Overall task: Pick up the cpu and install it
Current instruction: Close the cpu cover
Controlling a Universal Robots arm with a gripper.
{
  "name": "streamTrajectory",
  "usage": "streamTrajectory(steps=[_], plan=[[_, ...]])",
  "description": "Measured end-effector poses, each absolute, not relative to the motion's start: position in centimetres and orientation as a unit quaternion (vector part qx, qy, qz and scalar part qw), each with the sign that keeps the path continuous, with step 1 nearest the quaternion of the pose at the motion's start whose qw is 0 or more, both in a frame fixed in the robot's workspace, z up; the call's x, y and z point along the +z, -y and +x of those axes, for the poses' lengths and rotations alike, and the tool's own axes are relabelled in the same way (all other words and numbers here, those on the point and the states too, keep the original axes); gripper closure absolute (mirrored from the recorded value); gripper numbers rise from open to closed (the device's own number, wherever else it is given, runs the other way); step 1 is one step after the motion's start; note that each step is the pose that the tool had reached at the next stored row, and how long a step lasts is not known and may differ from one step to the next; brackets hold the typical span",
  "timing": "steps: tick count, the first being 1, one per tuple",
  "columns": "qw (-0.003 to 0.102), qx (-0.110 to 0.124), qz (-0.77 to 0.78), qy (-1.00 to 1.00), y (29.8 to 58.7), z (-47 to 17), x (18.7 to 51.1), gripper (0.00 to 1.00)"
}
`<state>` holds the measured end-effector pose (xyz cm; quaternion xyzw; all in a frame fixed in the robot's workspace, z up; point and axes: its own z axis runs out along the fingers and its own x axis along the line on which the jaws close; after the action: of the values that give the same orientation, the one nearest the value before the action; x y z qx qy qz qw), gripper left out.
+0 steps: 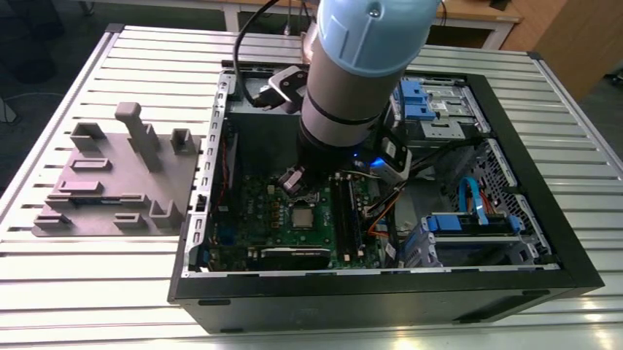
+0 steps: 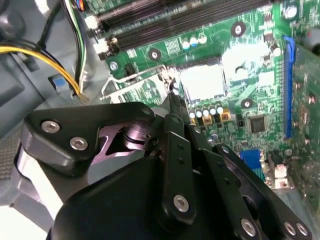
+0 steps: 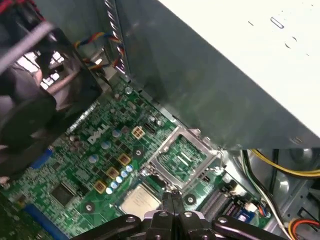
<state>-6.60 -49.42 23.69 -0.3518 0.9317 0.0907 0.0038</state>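
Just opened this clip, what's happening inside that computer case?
A single robot arm reaches into the open black computer case on the slatted metal table. The small square silver-topped cpu already lies in its socket on the green motherboard, and the metal-framed socket bracket is flipped open beside it. The gripper sits low over the socket's edge, fingers together, holding no chip.

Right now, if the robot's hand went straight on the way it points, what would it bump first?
Probably the green motherboard, right at the gap between the cpu and the flipped-open metal bracket. The shut hand points down at that spot. Depth is unclear, so it may be touching.
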Motion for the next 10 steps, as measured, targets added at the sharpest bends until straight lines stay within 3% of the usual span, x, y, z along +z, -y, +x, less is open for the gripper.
streamTrajectory(steps=[7, 10], plan=[[0.003, 0.092, -0.362, -0.927, 49.4, -5.3, 23.6, 0.89], [0.008, 0.106, -0.367, -0.924, 49.4, -5.1, 23.6, 0.89]])
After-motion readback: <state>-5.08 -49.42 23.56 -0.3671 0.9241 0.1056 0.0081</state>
